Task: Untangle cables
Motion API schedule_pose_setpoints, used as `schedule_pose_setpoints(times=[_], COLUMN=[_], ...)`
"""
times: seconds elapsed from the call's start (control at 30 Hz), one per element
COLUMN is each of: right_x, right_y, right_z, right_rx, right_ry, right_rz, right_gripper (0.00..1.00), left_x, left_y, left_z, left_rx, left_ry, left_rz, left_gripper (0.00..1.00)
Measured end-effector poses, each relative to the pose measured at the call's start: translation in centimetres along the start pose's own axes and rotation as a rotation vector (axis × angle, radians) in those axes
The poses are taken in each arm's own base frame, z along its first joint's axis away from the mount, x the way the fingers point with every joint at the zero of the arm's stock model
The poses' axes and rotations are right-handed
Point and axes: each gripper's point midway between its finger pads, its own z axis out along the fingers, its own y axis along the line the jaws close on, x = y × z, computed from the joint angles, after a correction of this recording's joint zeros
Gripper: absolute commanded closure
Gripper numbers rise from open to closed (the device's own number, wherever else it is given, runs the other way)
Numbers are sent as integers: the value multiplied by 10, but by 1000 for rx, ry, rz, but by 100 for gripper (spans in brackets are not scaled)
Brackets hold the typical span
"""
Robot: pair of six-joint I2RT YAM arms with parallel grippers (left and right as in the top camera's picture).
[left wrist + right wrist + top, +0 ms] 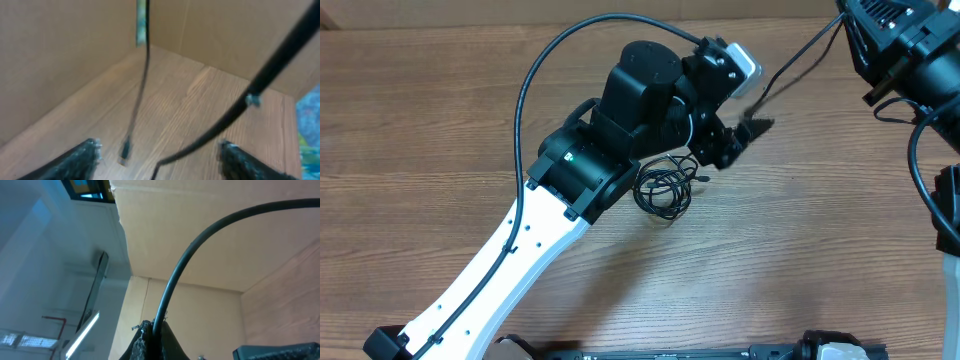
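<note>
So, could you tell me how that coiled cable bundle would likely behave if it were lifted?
Probably floppy: the cable bundle lies in loose, uneven loops on the table. Likely light, its cords being thin. It may snag rather than lift cleanly, since one cord runs to the right gripper.

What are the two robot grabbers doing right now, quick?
Left gripper: open, holding nothing.
Right gripper: closed, pinching a black cable.
</note>
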Motion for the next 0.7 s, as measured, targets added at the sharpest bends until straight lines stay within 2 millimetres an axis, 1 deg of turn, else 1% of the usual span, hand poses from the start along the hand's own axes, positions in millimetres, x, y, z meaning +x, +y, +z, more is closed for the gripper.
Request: schedule_pose_setpoints(times=[0.03,0.13,0.23,0.27,0.3,0.43,0.53,0.6,0.67,0.7], right_x=[1,3,6,7,7,8,7,4,-4,-10], right_y=[0,1,1,1,1,2,0,-5,-17,-26], right_z=[0,0,0,0,0,0,0,0,-1,-2], right_rx=[-2,-5,-5,-5,-5,-6,-3,19,67,106], right_ry=[3,19,33,38,40,45,40,19,-24,-58], right_rz=[0,5,9,12,13,7,-43,-84,-126,-153], right_gripper=[96,96,96,96,96,96,96,96,96,93], left_x=[-2,-4,-5,-6,-9,-18,-20,-21,-20,-20], left_y=[0,1,3,3,3,2,1,1,1,1], left_z=[0,1,4,4,5,6,5,5,6,6], left_rx=[-2,-5,-6,-5,-5,4,9,11,13,13], left_ry=[-7,-15,-24,-29,-39,-77,-88,-88,-87,-86], left_rz=[-5,-22,-35,-41,-41,-36,-45,-58,-65,-69], left_gripper=[43,56,80,89,96,96,96,96,96,96])
